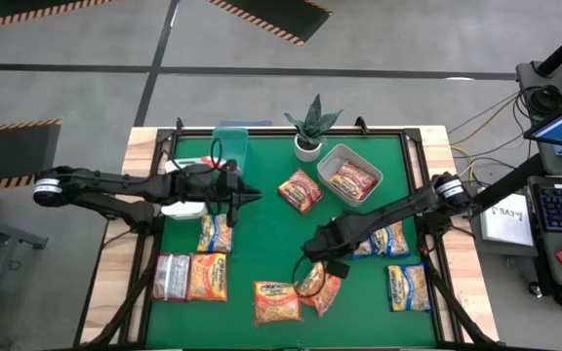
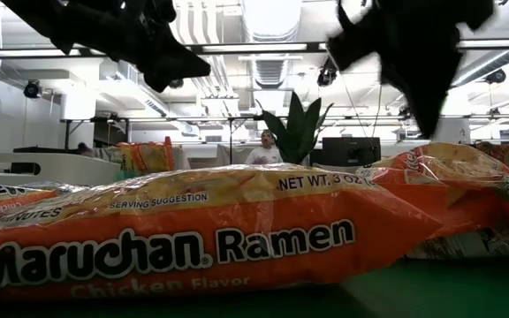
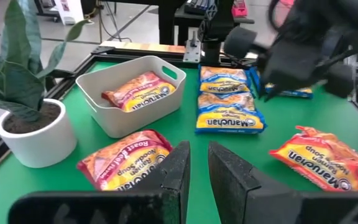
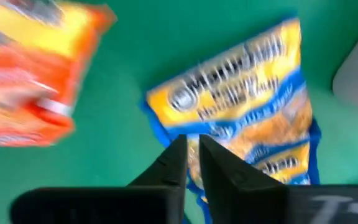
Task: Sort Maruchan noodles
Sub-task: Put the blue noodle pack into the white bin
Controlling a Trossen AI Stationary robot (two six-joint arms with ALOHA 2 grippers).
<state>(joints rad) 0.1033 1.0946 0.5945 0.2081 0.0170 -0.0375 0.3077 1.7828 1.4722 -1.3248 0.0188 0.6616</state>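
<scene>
Several Maruchan packets lie flat on the green mat. A red one (image 1: 301, 190) is in the middle, yellow-and-blue ones (image 1: 215, 234) (image 1: 379, 239) (image 1: 408, 286) to both sides, and a silvery one (image 1: 171, 276) beside an orange one (image 1: 206, 276). More orange ones (image 1: 276, 300) (image 1: 317, 285) lie near the front. One red packet (image 3: 138, 92) lies in the pale bin (image 1: 349, 174). My left gripper (image 1: 252, 195) (image 3: 199, 168) hovers over the mat's left half, fingers nearly together and empty. My right gripper (image 1: 312, 252) (image 4: 192, 155) hangs above the mat between an orange packet (image 4: 23, 74) and a yellow-and-blue one (image 4: 241, 106), fingers nearly together and empty.
A potted plant (image 1: 310, 132) stands at the mat's far edge beside the pale bin. A clear teal bin (image 1: 230, 146) and a white bin (image 1: 183, 207) sit at the far left under my left arm. A raised black frame (image 1: 413, 195) borders the mat. Bare mat (image 1: 261, 244) shows in the middle.
</scene>
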